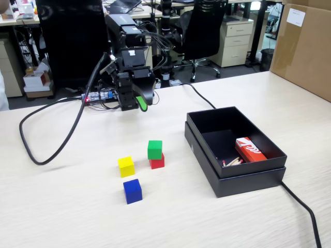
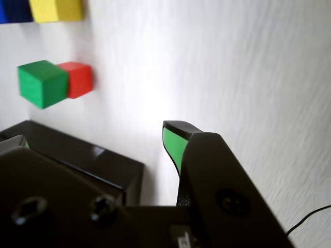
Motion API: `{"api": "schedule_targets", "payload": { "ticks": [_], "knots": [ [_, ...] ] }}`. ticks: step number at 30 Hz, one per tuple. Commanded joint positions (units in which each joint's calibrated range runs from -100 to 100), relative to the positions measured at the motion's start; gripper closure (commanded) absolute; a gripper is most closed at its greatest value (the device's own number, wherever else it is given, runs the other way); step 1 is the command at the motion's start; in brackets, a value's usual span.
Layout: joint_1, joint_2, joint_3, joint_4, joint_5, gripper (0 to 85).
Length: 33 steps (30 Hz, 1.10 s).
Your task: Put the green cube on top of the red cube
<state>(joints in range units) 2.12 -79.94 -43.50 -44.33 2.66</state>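
The green cube (image 1: 154, 149) rests on top of the red cube (image 1: 158, 162) near the middle of the table, set slightly off-centre. The wrist view shows the same pair at upper left, green cube (image 2: 42, 82) against red cube (image 2: 77, 79). My gripper (image 1: 142, 103) hangs raised near the arm's base, well behind the stack and touching neither cube. In the wrist view the gripper (image 2: 98, 140) is open: its green-lined fingertips (image 2: 173, 142) stand far apart with nothing between them.
A yellow cube (image 1: 126, 166) and a blue cube (image 1: 132, 190) sit left of and in front of the stack. An open black box (image 1: 243, 178) at right holds a red-and-white packet (image 1: 250, 150). A black cable (image 1: 51, 150) loops at left. A cardboard box (image 1: 305, 46) stands at far right.
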Motion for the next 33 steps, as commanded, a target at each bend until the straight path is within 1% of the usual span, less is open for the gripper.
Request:
{"api": "schedule_targets", "payload": {
  "ticks": [1, 8, 11, 15, 24, 31, 33],
  "knots": [
    [0.0, -8.71, -2.2, 5.24, -0.2, 34.1],
    [0.0, -19.03, -15.62, 11.46, 0.2, 33.9],
    [-0.2, -19.49, -21.06, 15.26, 0.24, 33.8],
    [-0.1, -19.38, -28.94, 23.46, -0.34, 33.8],
    [0.68, -19.38, -40.46, 35.39, -1.17, 33.7],
    [1.95, -19.03, -48.16, 42.9, -1.51, 33.9],
    [1.95, -19.03, -50.43, 43.51, -1.47, 33.9]
  ]
}}
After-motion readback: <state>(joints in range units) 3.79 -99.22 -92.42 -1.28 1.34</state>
